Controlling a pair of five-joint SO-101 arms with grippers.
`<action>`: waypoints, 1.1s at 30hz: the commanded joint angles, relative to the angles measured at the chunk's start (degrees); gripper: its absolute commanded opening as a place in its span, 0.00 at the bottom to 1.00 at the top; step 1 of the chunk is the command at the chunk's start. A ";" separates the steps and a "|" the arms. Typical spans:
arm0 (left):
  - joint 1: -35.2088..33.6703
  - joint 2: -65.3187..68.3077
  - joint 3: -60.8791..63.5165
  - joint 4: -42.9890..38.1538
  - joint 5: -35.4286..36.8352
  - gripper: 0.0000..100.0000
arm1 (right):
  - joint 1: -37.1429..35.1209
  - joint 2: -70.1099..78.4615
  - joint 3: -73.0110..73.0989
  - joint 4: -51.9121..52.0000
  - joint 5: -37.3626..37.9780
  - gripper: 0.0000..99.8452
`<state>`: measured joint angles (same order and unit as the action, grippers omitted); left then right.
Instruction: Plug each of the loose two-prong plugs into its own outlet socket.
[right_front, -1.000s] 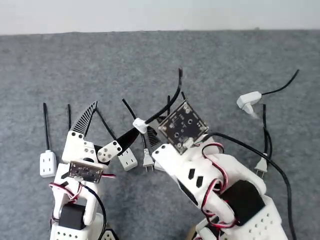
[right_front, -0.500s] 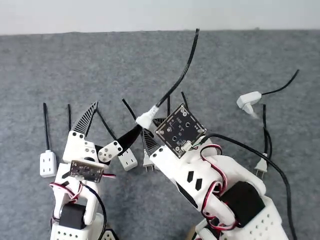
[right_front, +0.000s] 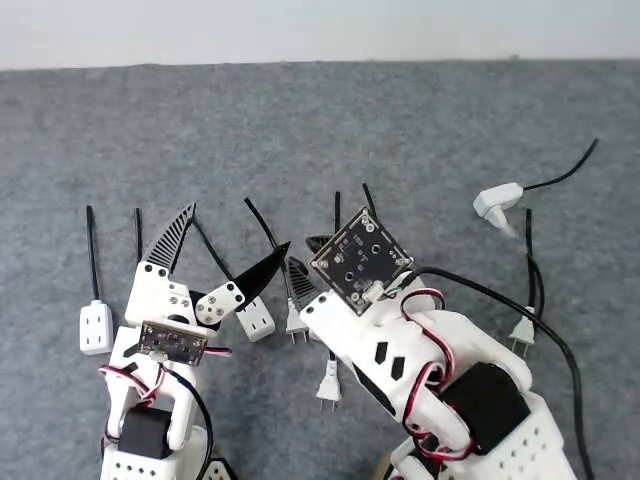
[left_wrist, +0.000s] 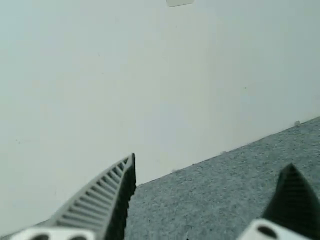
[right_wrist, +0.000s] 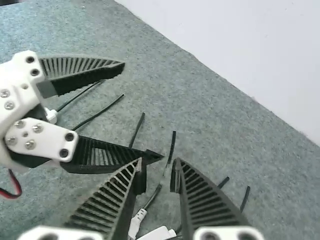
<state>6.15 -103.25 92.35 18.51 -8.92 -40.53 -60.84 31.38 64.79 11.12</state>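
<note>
My right gripper (right_front: 305, 255) hangs high over the grey carpet, its fingers a little apart with nothing between them (right_wrist: 157, 164). A white two-prong plug (right_front: 328, 382) lies on the carpet beside the right arm, its cord hidden under the arm. A second plug (right_front: 296, 322) lies next to a white outlet socket (right_front: 256, 320). My left gripper (right_front: 238, 228) stands wide open and empty just left of the right one (left_wrist: 211, 162). Another socket (right_front: 95, 328) lies at the far left. At the right are a third socket (right_front: 497, 201) and a plug (right_front: 520, 336).
Black cords (right_front: 265, 230) fan out on the carpet in front of both grippers. A thick black cable (right_front: 500, 300) runs along the right arm. The left gripper's fingers (right_wrist: 80, 70) stand close to my right gripper. A white wall (right_front: 320, 30) bounds the far side.
The right gripper held a white plug with its black cord raised in the air. It has let go, and the plug now lies on the carpet beside the right arm. The left arm stayed still.
</note>
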 joint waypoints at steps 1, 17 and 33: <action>0.00 -0.70 -0.40 -1.49 0.44 0.41 | 4.00 0.22 -0.53 0.22 -1.14 0.10; -1.49 -0.62 1.54 -3.34 1.67 0.41 | 15.52 0.22 13.45 -13.58 -22.42 0.21; -1.32 -0.44 2.51 -4.40 1.93 0.41 | 19.47 15.16 11.78 -12.53 -35.69 0.25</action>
<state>4.84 -103.25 95.25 15.60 -7.78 -21.19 -47.12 45.27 52.48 -21.67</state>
